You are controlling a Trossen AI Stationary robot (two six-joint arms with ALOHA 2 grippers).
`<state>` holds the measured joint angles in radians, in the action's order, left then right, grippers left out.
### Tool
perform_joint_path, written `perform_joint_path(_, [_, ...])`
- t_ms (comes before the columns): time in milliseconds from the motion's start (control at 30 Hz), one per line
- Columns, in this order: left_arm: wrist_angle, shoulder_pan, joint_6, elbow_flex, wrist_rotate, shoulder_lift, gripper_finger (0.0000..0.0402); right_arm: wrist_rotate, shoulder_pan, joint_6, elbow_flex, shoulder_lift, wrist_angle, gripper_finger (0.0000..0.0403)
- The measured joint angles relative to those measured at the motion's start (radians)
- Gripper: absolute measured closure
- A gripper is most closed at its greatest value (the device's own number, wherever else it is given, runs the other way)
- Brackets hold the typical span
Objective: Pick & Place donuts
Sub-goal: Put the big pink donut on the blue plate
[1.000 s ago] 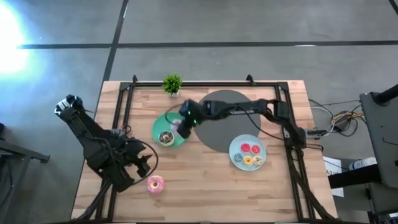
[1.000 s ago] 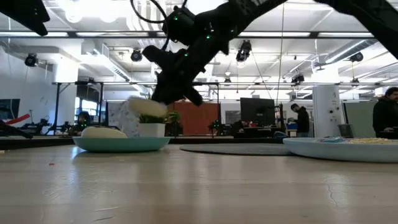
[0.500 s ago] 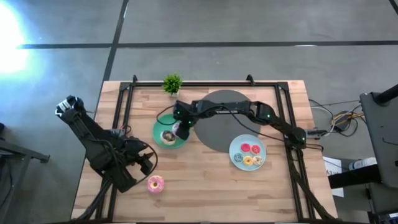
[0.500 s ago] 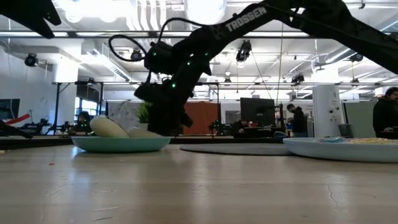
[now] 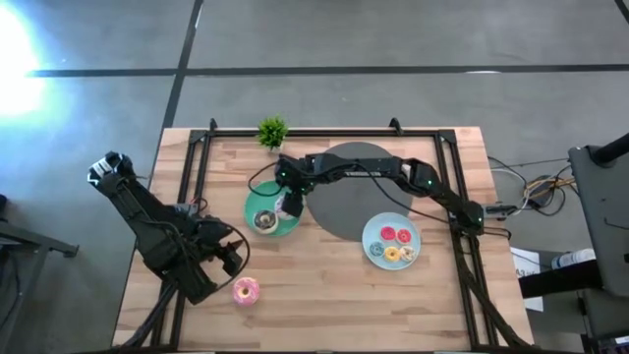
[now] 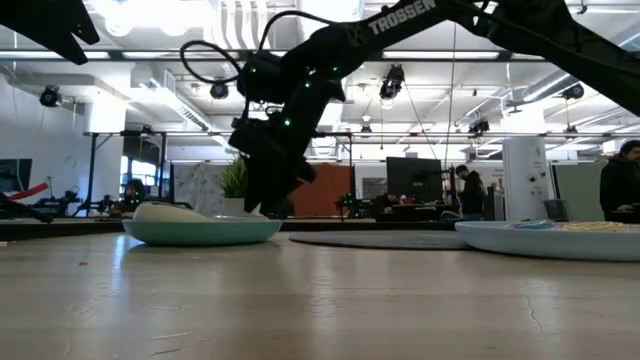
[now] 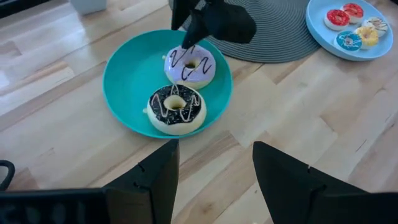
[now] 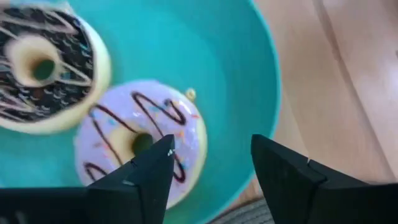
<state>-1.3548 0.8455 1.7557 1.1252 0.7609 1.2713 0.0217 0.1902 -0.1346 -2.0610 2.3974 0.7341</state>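
Note:
On the green plate lie two donuts side by side: a dark chocolate one and a pale lavender sprinkled one with dark drizzle. My right gripper hangs open just above the sprinkled donut, at the plate's edge nearest the mat. A pink donut rests on the bare wood near the front edge. Beside it, my left gripper waits open at the table's left front with nothing between its fingers.
A light-blue plate at the right holds several mini donuts. A round grey mat covers the middle back, and a small potted plant stands at the far edge. Black frame rails run along the table's sides.
My right gripper has come down onto the green plate with the sprinkled donut, opened and let it go. The donut, lifted clear a second ago, now lies flat on the plate beside the chocolate one.

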Motion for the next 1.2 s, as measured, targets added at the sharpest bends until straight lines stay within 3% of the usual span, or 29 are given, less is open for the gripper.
perform_joint_path(300, [-0.012, 0.000, -0.047, -0.010, -0.007, 0.000, 0.0223, 0.004, -0.040, 0.134, 0.026, -0.071, 0.056, 0.0188])
perform_joint_path(467, [0.007, 0.000, -0.063, -0.040, -0.061, 0.000, 0.0223, 0.006, -0.084, 0.167, 0.139, -0.183, 0.013, 0.0188])
perform_joint_path(733, [0.413, 0.001, -0.403, -0.140, -0.277, 0.012, 0.0223, 0.004, -0.151, 0.052, 0.580, -0.493, -0.253, 0.0188])
perform_joint_path(867, [0.500, 0.000, -0.428, -0.199, -0.351, 0.046, 0.0223, -0.048, -0.189, -0.034, 0.752, -0.614, -0.326, 0.0188])
perform_joint_path(1200, [0.750, -0.009, -0.614, -0.316, -0.477, 0.128, 0.0223, -0.131, -0.248, -0.168, 0.921, -0.730, -0.373, 0.0188])
